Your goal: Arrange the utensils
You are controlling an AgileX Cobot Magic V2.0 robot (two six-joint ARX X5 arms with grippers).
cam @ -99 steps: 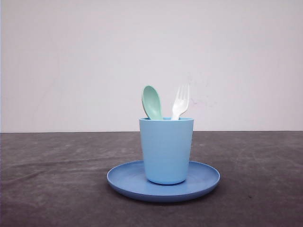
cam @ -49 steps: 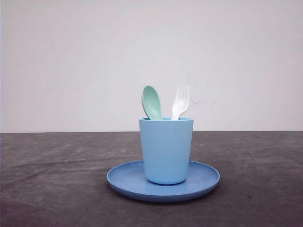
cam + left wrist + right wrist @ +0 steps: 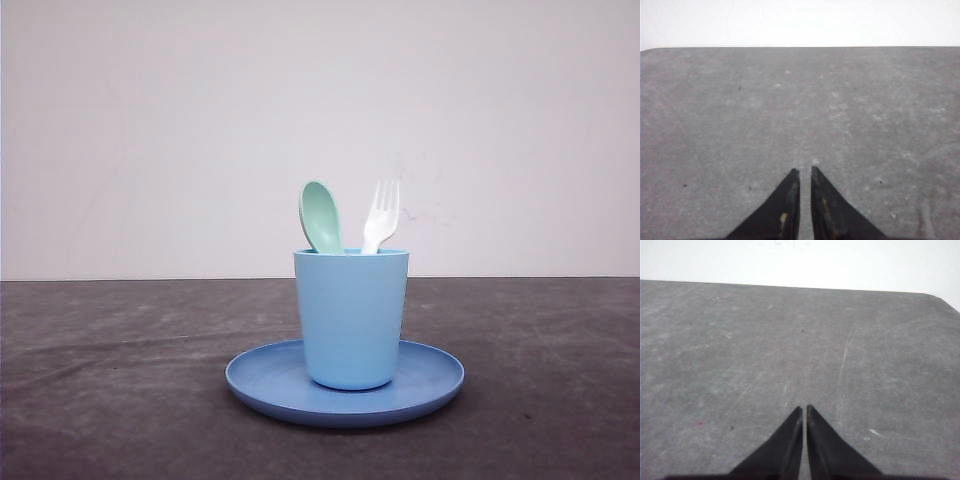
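Mint-green spoon and white fork stand heads-up in the light blue cup, spoon to the left, fork to the right.
That cup stands upright on the round blue plate, which lies on the dark grey table before a pale wall. Over bare tabletop, the left gripper has its black fingers drawn nearly together with nothing between them, and the right gripper likewise has its tips almost meeting, holding nothing.

Mint-green spoon, white fork
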